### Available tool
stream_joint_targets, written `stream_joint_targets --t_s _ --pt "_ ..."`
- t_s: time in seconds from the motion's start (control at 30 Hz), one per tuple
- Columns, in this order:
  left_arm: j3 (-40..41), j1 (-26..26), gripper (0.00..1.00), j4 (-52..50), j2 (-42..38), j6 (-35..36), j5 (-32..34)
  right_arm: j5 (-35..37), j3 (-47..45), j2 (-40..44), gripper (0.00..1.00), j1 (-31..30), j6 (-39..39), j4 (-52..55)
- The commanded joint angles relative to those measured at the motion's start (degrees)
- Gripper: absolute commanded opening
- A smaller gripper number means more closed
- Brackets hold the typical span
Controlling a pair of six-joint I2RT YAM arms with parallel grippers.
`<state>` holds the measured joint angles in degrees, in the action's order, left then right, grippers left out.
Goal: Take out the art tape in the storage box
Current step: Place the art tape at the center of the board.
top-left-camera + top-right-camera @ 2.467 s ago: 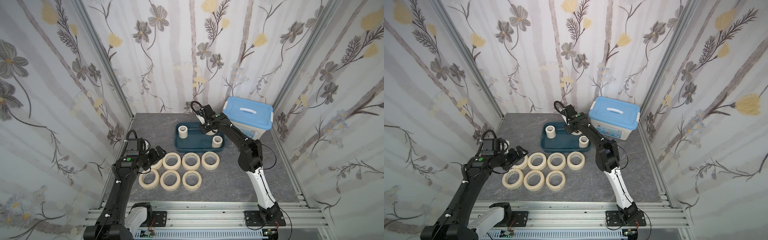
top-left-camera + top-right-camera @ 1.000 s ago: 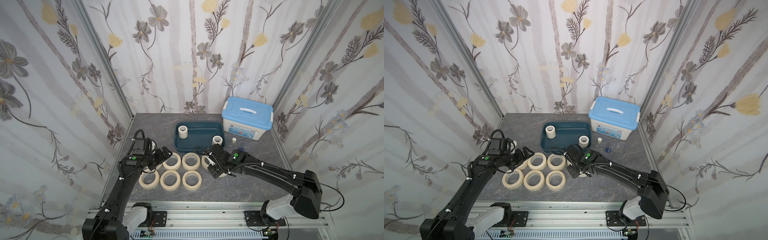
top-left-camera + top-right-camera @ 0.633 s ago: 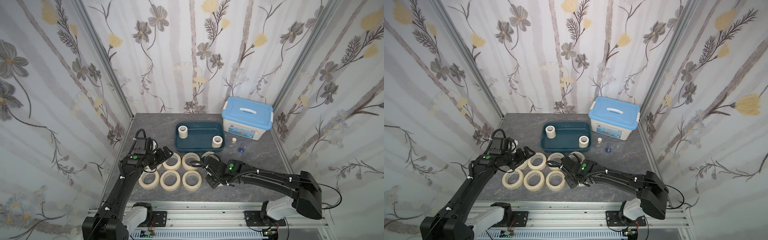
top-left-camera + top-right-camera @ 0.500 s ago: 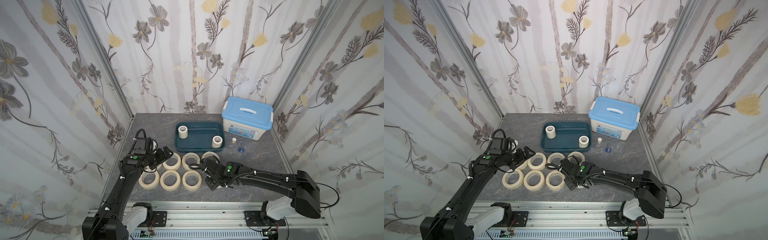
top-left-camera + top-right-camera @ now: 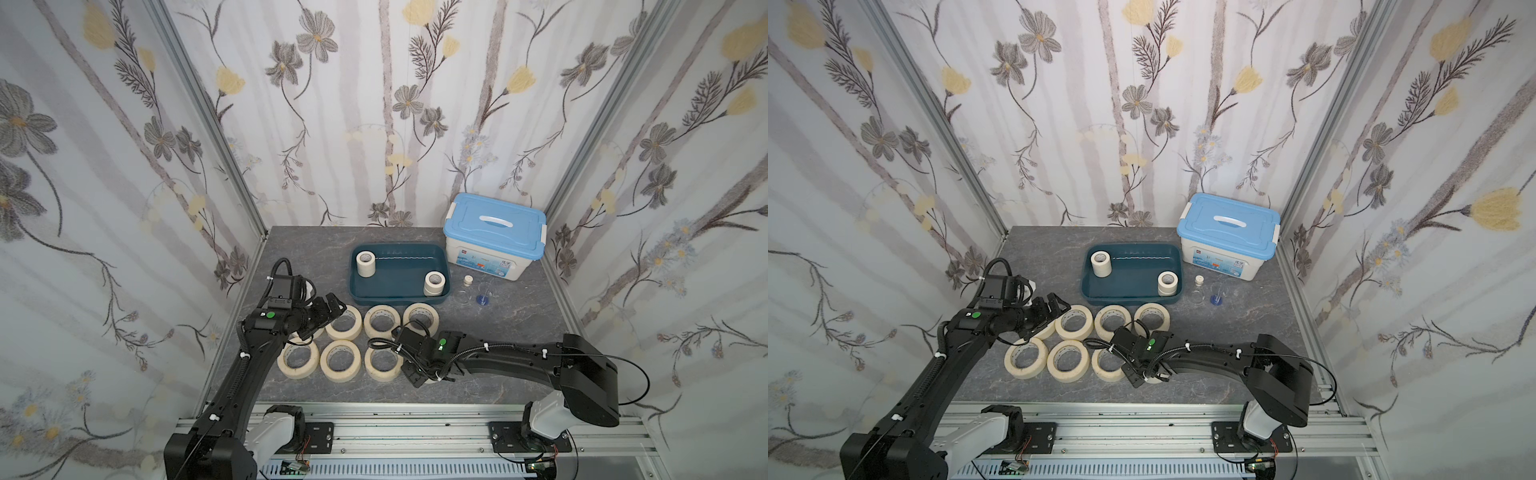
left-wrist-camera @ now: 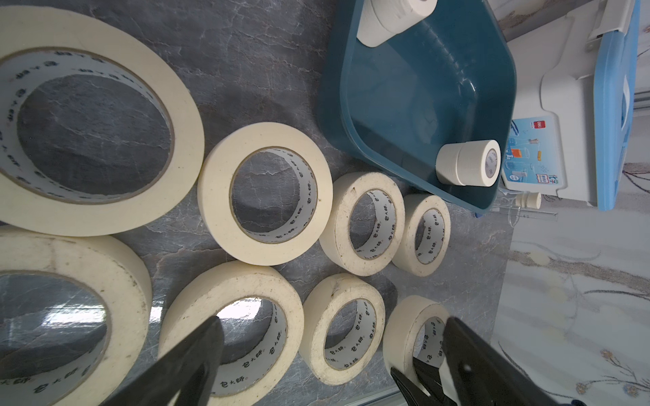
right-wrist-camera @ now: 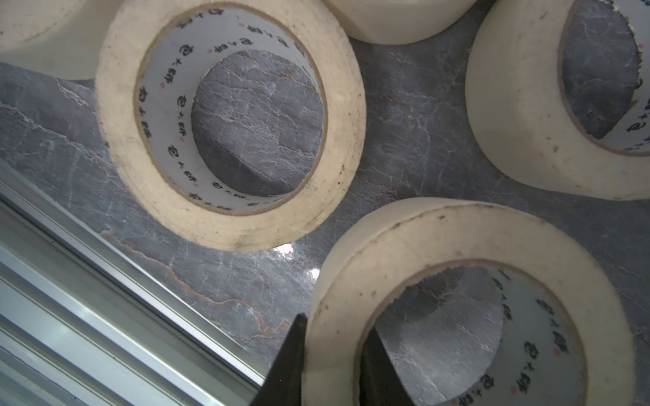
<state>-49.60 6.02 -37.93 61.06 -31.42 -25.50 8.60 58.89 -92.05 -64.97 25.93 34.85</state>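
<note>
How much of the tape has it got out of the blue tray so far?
Done: seven large rolls lie in two rows before the storage box. In hand: the right gripper is shut on an eighth large roll's wall beside them. Left: two stacks of small rolls stand in the box; the left gripper is open and empty.

Hiding most of one large tape roll under the right end effector in both top views. Covering part of another large roll beneath the left end effector. Cropping the near roll at the right wrist frame's edge. Showing small clear pieces beside the white tub, too small to identify.
</note>
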Motion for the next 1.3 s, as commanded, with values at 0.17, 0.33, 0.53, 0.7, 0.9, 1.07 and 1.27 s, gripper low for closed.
stream_joint_targets --t_s 0.17,0.33,0.53,0.7,0.9,1.07,1.27 --pt "-0.85 0.06 1.00 -0.45 0.65 0.78 0.65 1.67 0.28 -3.02 0.16 -0.07 0.12 -4.08" --pt "-1.01 0.04 1.00 -0.61 0.86 0.79 0.88 2.83 0.25 -4.13 0.16 -0.07 0.00 -5.10" --pt "-1.63 0.05 1.00 -0.91 1.34 0.82 0.95 2.71 0.17 -4.95 0.16 0.03 -0.03 -5.58" --pt "-1.94 0.07 1.00 -0.79 1.70 0.70 1.00 2.74 -0.07 -4.94 0.18 0.41 0.07 -5.74" --pt "-2.16 0.11 1.00 -0.85 1.96 0.83 0.89 2.63 -0.36 -4.67 0.24 0.81 -0.07 -5.58" --pt "-2.36 0.13 1.00 -0.90 2.14 0.96 1.01 2.41 -0.67 -4.04 0.30 0.91 -0.20 -5.50" --pt "-2.34 0.17 1.00 -1.06 1.92 1.00 0.99 2.57 -0.89 -1.89 0.33 1.13 -0.24 -5.41"
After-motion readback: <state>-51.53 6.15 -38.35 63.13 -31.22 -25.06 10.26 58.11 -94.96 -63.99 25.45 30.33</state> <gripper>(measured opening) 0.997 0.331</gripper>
